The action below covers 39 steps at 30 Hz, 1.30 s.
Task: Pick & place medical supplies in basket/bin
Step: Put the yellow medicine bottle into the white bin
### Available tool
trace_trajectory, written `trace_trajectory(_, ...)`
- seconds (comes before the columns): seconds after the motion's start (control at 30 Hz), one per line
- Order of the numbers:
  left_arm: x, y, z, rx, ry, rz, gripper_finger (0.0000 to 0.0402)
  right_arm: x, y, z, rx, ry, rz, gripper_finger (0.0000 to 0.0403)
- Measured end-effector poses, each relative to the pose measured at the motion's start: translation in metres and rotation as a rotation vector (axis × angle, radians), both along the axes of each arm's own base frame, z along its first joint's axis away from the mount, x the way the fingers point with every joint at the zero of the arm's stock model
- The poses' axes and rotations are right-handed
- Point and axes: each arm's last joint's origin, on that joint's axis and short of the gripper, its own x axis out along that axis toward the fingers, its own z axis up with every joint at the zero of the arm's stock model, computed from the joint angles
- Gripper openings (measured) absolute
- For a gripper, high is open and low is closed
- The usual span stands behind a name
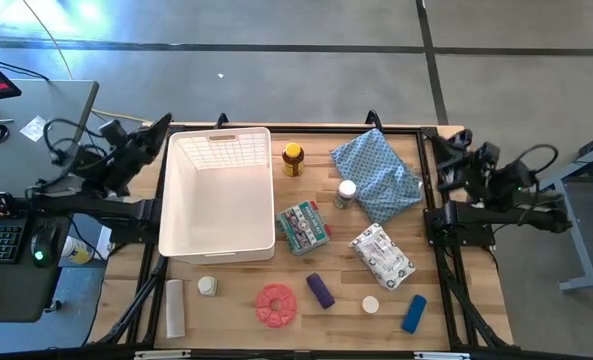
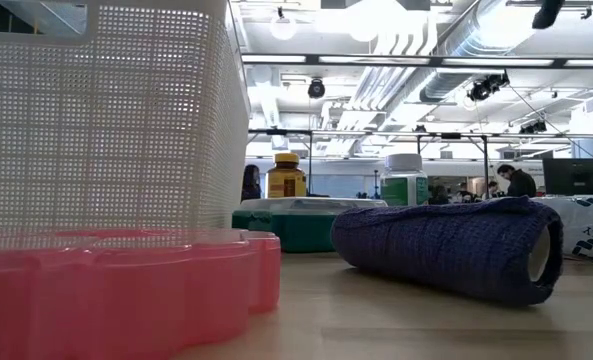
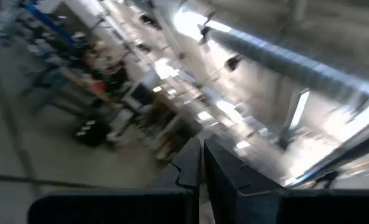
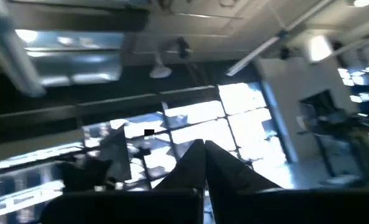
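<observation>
Presently, left claw (image 3: 201, 163) and right claw (image 4: 204, 163): fingers together, empty, moving high over the worktop's (image 1: 446, 315) left and right far corners. Large white lattice-walled plastic bin (image 1: 219, 195), left of centre: appears empty. Supplies outside it: amber yellow-capped bottle (image 1: 293, 159), white-capped jar (image 1: 346, 193), green-white packet (image 1: 303, 227), white printed packet (image 1: 382, 251), purple cylinder (image 1: 320, 290), blue cylinder (image 1: 414, 313), red disc (image 1: 276, 305). Judgement: task not begun; everything remains.
</observation>
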Motion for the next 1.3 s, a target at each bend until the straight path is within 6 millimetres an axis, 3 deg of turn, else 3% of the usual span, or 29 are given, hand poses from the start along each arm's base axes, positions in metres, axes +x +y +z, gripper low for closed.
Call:
trace_trajectory(0.2, 0.017, 0.0, 0.043, -0.004, 0.152, 0.028, 0.0058, 0.028, -0.008, 0.038, 0.197, 0.064, -0.182, 0.0)
trace_trajectory(0.4, 0.037, -0.002, 0.079, 0.077, 0.262, -0.042, 0.0058, 0.067, -0.008, 0.071, 0.15, 0.114, -0.069, 0.0)
trace_trajectory(0.57, 0.05, -0.002, 0.103, 0.122, 0.322, -0.027, 0.0058, 0.087, -0.006, 0.099, 0.094, 0.104, 0.043, 0.0)
trace_trajectory(0.83, 0.065, -0.002, 0.105, 0.158, 0.433, -0.004, 0.0058, 0.097, -0.006, 0.124, 0.071, 0.071, 0.082, 0.0)
trace_trajectory(1.0, 0.076, -0.003, 0.105, 0.152, 0.422, -0.006, 0.0058, 0.098, -0.006, 0.121, 0.062, 0.086, 0.072, 0.0)
trace_trajectory(1.17, 0.09, -0.002, 0.097, 0.147, 0.502, 0.025, 0.0058, 0.099, -0.011, 0.118, 0.072, 0.141, -0.078, 0.0)
trace_trajectory(1.3, 0.101, -0.002, 0.097, 0.146, 0.487, 0.025, 0.0058, 0.099, -0.013, 0.118, 0.097, 0.115, -0.049, 0.0)
